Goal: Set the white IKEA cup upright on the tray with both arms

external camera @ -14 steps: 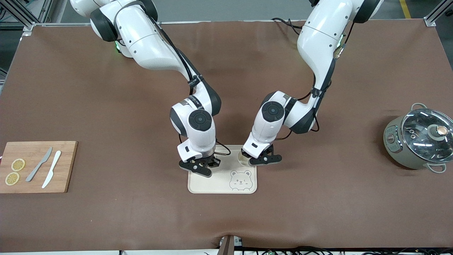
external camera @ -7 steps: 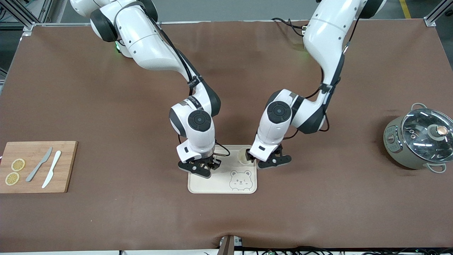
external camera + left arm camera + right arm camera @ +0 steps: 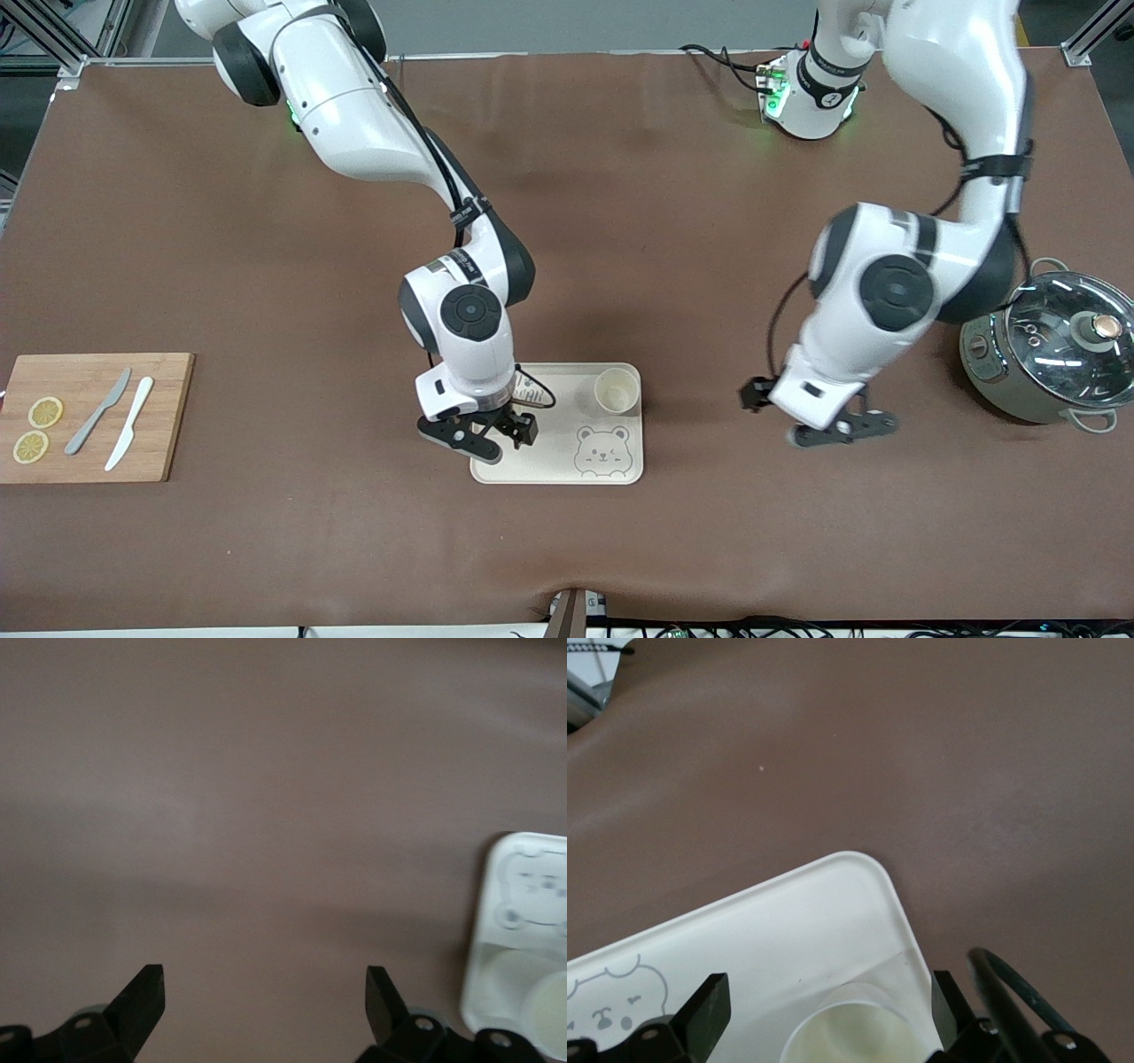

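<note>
The white cup stands upright on the cream bear tray, in the tray's corner farther from the front camera, toward the left arm's end. Nothing holds it. My left gripper is open and empty over bare table between the tray and the pot. Its wrist view shows the gripper, the tray and the cup off to one side. My right gripper is open over the tray's end toward the right arm, around a second white cup that stands on the tray. Its wrist view shows the gripper, the tray and this second cup.
A grey-green pot with a glass lid stands toward the left arm's end. A wooden cutting board with two knives and lemon slices lies toward the right arm's end. A brown mat covers the table.
My left gripper let go of the cup and swung away toward the pot. My right gripper shifted a little toward the right arm's end. The cup stayed upright on the tray.
</note>
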Controlling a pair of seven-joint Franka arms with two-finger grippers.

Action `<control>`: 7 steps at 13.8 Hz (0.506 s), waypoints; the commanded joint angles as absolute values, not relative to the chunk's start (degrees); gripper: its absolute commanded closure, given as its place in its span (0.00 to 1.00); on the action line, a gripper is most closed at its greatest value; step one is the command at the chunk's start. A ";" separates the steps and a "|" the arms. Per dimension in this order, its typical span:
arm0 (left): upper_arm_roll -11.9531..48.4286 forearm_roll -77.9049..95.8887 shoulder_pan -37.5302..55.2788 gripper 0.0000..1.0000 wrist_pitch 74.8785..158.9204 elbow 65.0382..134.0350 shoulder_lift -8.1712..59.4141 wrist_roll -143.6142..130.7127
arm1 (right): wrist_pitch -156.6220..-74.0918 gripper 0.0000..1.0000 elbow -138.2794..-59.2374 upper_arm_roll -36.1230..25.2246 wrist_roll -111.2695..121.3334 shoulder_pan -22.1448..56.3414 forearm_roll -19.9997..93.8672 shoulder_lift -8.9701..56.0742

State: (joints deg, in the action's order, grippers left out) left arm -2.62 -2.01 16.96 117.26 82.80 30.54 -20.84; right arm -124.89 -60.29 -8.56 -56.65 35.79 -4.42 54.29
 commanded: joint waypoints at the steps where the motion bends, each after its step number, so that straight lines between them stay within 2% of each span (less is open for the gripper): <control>1: -1.76 -0.89 8.83 0.00 117.25 83.67 30.59 -3.86 | -121.39 0.00 -58.98 -3.19 -53.97 30.35 -4.04 52.21; 4: -1.67 1.48 4.23 0.00 117.77 83.50 29.54 3.96 | -116.47 0.00 -57.31 4.11 -47.75 21.91 -3.96 50.81; 7: -1.58 2.72 4.83 0.00 115.07 85.33 22.18 0.37 | -113.04 0.00 -57.22 5.80 -39.23 16.98 -3.87 48.96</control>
